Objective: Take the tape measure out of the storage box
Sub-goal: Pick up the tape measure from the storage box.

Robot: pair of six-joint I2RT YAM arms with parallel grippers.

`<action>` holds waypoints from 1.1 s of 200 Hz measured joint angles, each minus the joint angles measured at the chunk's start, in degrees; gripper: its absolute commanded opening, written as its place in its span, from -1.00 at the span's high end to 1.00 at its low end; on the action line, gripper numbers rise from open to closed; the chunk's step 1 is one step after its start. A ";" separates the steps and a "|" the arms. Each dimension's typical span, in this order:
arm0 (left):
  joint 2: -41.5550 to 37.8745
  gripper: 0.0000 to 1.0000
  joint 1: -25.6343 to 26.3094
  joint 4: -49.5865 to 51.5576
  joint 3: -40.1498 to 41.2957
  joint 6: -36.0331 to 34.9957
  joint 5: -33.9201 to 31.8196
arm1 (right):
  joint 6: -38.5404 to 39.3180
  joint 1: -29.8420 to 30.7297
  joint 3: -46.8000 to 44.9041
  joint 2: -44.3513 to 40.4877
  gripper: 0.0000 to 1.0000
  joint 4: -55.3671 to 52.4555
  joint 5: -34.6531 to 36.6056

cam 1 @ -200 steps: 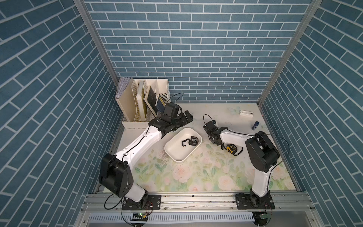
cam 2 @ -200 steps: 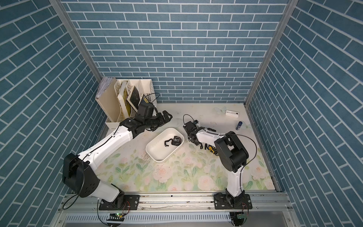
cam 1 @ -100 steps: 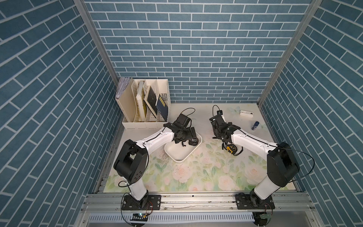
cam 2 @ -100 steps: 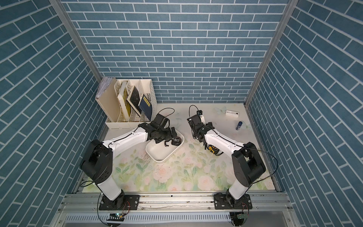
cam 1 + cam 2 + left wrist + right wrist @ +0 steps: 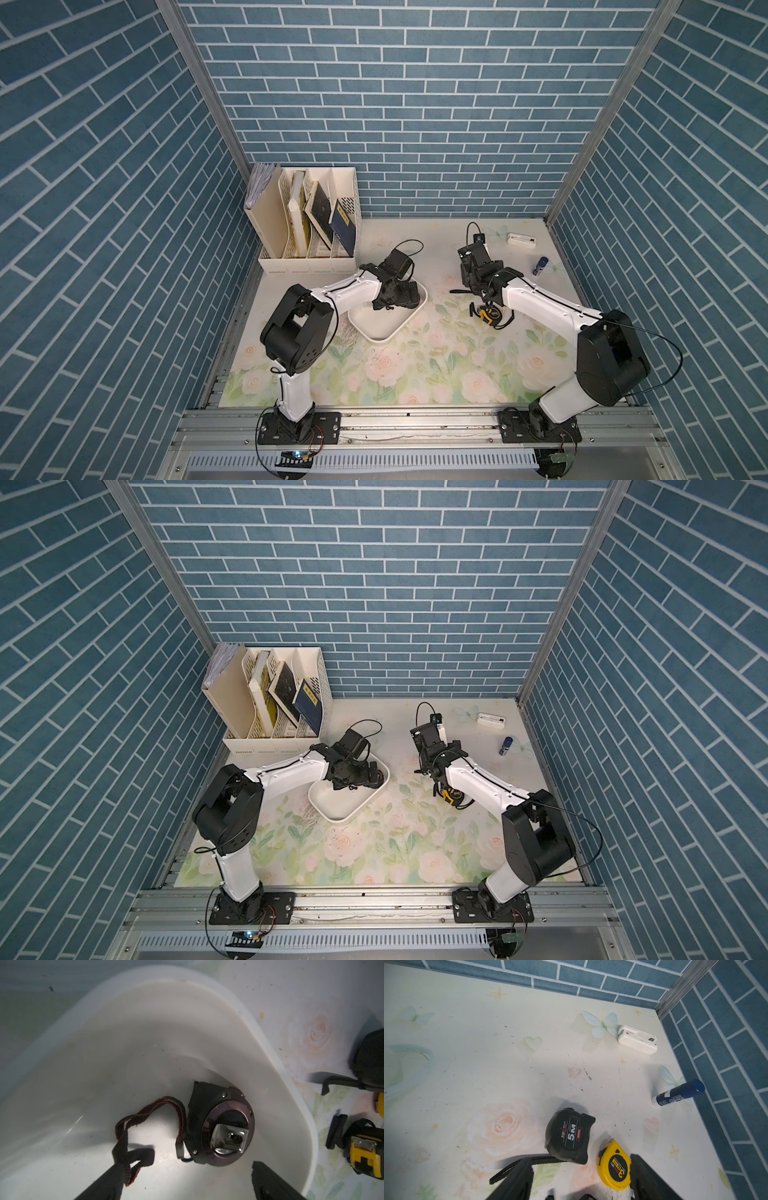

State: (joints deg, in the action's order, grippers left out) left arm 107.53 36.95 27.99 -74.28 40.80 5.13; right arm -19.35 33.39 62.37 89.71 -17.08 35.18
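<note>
Down inside the box (image 5: 374,336) the left gripper (image 5: 187,1165) stands spread as wide as it goes and holds nothing. The tape measure (image 5: 220,1126) lies between its fingers, on its side with the metal clip up, at the box's far rounded end. Its strap (image 5: 145,1118) trails to one fingertip (image 5: 116,1169) and meets it there, while the other finger (image 5: 268,1176) is just beside the case, not touching. In both top views this gripper (image 5: 401,301) (image 5: 361,779) hides the tape measure. The right gripper (image 5: 580,1158) is partly open and empty, above the mat (image 5: 488,1064) outside the box. The yellow tape (image 5: 614,1165) and the strap of the 5M tape (image 5: 569,1134) show between its fingers; whether a finger touches either I cannot tell. A second ago the left gripper was up by the file holder (image 5: 307,257) and the tape measure lay in plain sight. Half a second ago the gripper was over the box, and now it is lower. The tape measure has not shifted. The right gripper has stayed by the two tapes.
</note>
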 measured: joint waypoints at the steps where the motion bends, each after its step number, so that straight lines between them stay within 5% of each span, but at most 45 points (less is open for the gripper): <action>1: 0.07 -1.00 0.00 0.02 -0.09 0.00 0.00 | -0.02 -0.02 0.00 0.00 -0.52 0.00 -0.04; 220: 7.85 -1.00 3.17 6.58 -10.05 -4.63 -9.11 | -0.42 -1.42 -2.36 -0.68 -0.51 2.40 -1.81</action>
State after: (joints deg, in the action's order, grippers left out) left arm 115.37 40.12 34.57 -84.33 36.16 -3.99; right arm -19.77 31.97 60.01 89.03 -14.68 33.36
